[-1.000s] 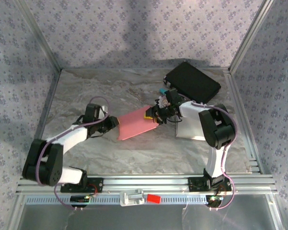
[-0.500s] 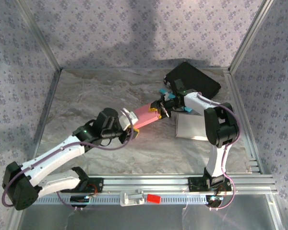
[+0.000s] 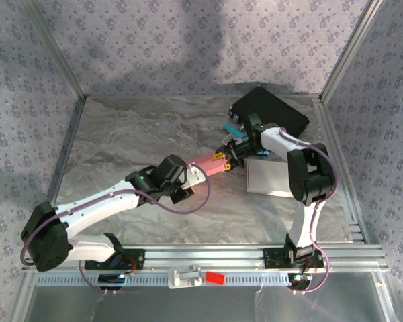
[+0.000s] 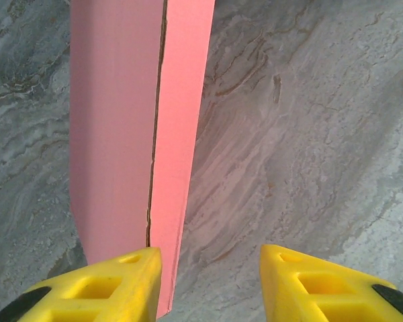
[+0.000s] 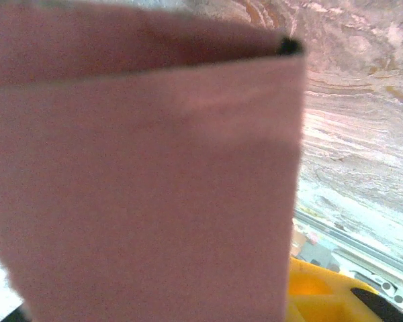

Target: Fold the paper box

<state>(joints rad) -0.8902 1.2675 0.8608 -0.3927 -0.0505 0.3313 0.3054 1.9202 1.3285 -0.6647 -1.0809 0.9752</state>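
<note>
The pink paper box (image 3: 205,163) is partly opened out and hangs edge-up between my two grippers at mid-table. My right gripper (image 3: 224,161) is shut on its far end, a yellow finger on each side. In the right wrist view the box (image 5: 141,181) covers most of the frame, with one yellow finger (image 5: 322,292) showing at the lower right. My left gripper (image 3: 193,176) stands open at the box's near end. In the left wrist view the box (image 4: 141,114) runs up the left side, its edge at the left finger (image 4: 114,282); bare table lies between the fingers of the gripper (image 4: 211,261).
A black case (image 3: 269,114) lies at the back right. A white sheet (image 3: 269,178) lies beside the right arm, and a small blue piece (image 3: 230,129) sits near the case. Metal frame rails (image 3: 74,127) border the marble table.
My left arm has swung right and forward to the box's near end, and its jaws have opened. The box has turned from lying flat to edge-up and shifted right with the right gripper.
</note>
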